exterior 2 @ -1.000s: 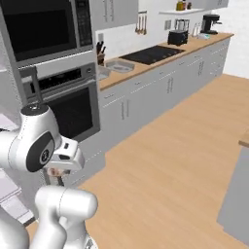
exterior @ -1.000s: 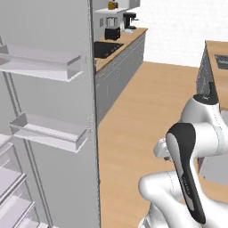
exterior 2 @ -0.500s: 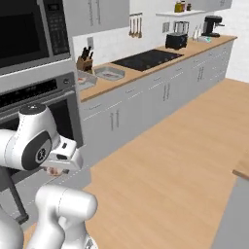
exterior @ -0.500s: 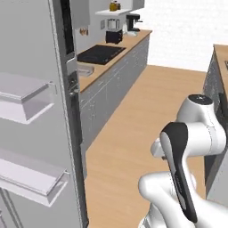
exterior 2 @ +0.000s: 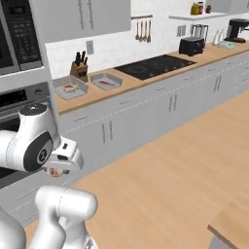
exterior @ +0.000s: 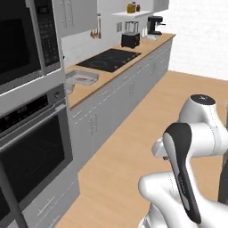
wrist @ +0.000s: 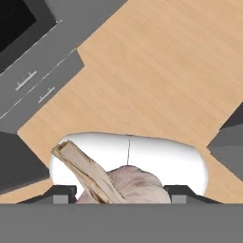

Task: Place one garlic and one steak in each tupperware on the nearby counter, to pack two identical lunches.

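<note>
The whole picture has swung since the earlier frames: the base has turned and driven, so the fridge door shelves that were close by on the left are gone and the long counter now runs across both base views. The arm itself keeps its tucked pose over the base.

In the hand view a garlic sits between the gripper tips, so the jaws look closed on it, with a papery stalk sticking out to one side. In the right base view a pale lump shows under the hand.

Two tupperware stand on the worktop near its end by the oven column: one tupperware beside the knife block, the other tupperware just beside it, toward the cooktop. Each seems to hold something red, probably a steak, though too small to be sure. In the left base view one tray shows near the worktop's front edge.

The risks, as I judge them: the bulb is round and held low in the tips, so a sharp base stop or fast swing could roll it out onto the floor. On reaching in, the knife block and the oven column crowd the nearer tray, and a low approach could clip the broad rim and push the tray.

Open room is good: the floor between base and cabinet fronts is bare, and the air above both trays is free under the wall cupboards.
</note>
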